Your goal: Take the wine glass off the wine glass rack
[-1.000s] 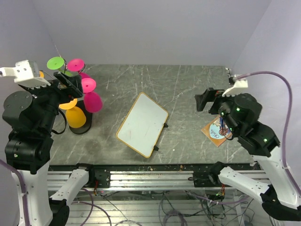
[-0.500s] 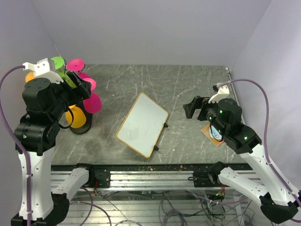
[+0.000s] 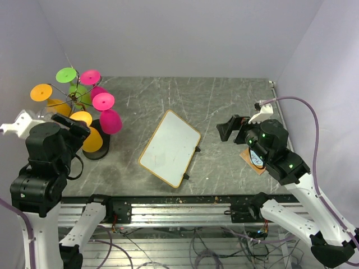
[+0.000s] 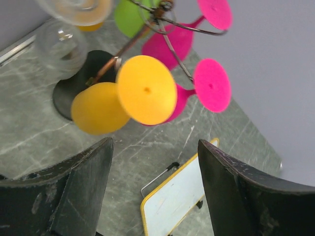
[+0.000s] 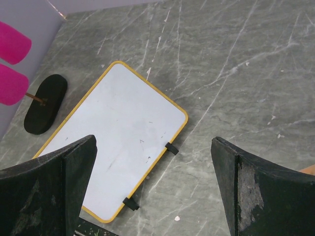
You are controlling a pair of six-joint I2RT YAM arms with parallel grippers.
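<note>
From above, the rack (image 3: 73,100) stands at the far left of the table (image 3: 235,101) on its black base, with every glass hanging from its arms by the foot. There are two orange ones, a green glass (image 3: 68,75) and two pink glasses (image 3: 110,121). My left gripper (image 3: 78,130) sits just beside the near side of the rack, close to the lower orange glass (image 3: 91,140), and I cannot tell from here whether it touches it. A whiteboard (image 3: 170,147) lies tilted in the middle of the table. My right gripper (image 3: 230,128) hangs over the right part, well apart from the rack, and an orange card (image 3: 253,161) lies partly under that arm. Through my left wrist camera, my fingers (image 4: 74,191) stand wide apart with nothing between them, but that gripper is closing. The orange glass (image 4: 146,89) hangs right ahead of them with the flat of its foot towards me, the pink ones are behind it, and a clear glass (image 4: 59,42) is at the upper left near the base. Through my right wrist camera, those fingers (image 5: 266,196) are spread wide and hold nothing. Below them lies the whiteboard (image 5: 123,142), and beyond it are the oval base of the rack (image 5: 46,103) and two pink bowls at the left edge.
</note>
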